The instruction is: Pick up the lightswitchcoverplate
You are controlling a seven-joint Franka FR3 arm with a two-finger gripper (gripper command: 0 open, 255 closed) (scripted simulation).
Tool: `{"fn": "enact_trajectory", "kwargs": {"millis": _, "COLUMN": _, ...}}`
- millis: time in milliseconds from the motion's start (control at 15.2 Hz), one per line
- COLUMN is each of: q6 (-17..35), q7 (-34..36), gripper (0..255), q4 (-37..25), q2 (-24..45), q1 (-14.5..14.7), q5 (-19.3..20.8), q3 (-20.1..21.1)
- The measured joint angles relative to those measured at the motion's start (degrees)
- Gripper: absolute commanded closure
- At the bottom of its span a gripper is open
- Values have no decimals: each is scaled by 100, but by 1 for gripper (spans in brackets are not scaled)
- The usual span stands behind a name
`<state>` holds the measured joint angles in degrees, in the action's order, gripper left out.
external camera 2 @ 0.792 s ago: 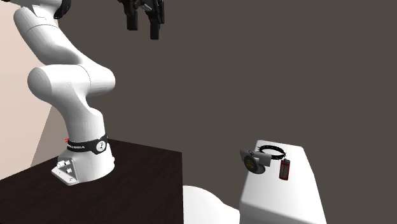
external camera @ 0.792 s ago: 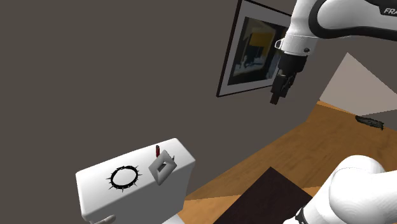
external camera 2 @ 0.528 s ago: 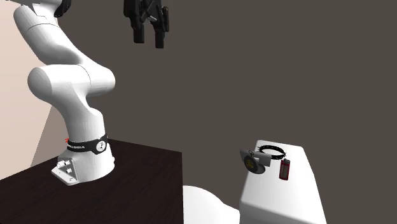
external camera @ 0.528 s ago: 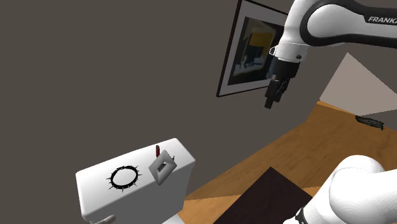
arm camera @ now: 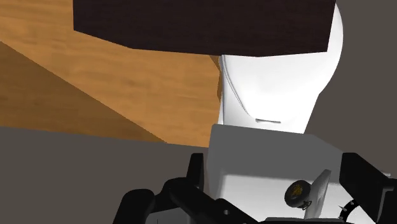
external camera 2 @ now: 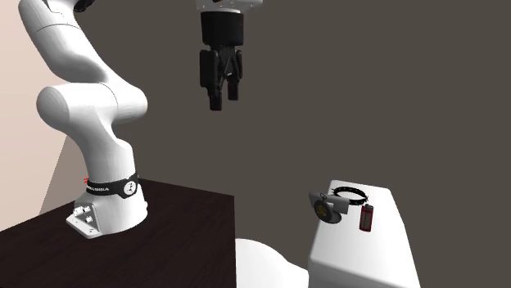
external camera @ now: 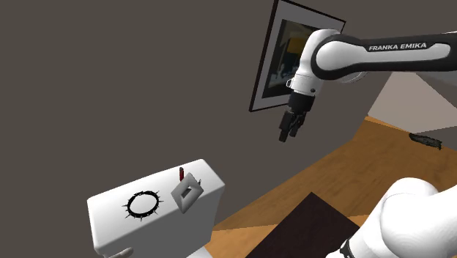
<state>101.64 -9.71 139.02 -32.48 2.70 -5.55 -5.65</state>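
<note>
Gripper (external camera 2: 223, 100) is open, empty, high up; lightswitch cover plate (external camera: 187, 192) stands on edge at the stand-side edge of the white tank lid (external camera: 110, 223), well below and outboard of it.

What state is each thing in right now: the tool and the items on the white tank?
tool: open, empty, in the air well above the tank.
cover plate: propped up on edge on the white tank, tilted, not held.
black spiky ring: lying flat on the tank top, beside the plate.
small red item: standing upright next to the plate.
</note>
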Motion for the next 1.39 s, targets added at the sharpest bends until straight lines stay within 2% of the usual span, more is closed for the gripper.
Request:
{"fn": "enact_trajectory", "kwargs": {"millis": 330, "q6": 837, "q7": -345, "gripper": 0, "q4": 160, "q2": 797, "q1": 236, "q5": -640, "q3": -189}}
{"fn": "enact_trajectory", "kwargs": {"millis": 726, "q6": 1718, "q7": -929, "gripper": 0, "q4": 166, "q2": 1884, "q1": 622, "q5": -1696, "q3": -300}}
{"fn": "enact_trajectory", "kwargs": {"millis": 1056, "q6": 2198, "q7": -1621, "gripper": 0, "q4": -164, "q2": 2979, "q1": 908, "q5": -2789, "q3": -289}}
{"fn": "enact_trajectory", "kwargs": {"millis": 1386, "q6": 2320, "q7": -2268, "gripper": 0, "q4": -754, "q2": 4033, "q1": 1036, "q5": -3863, "q3": -121}}
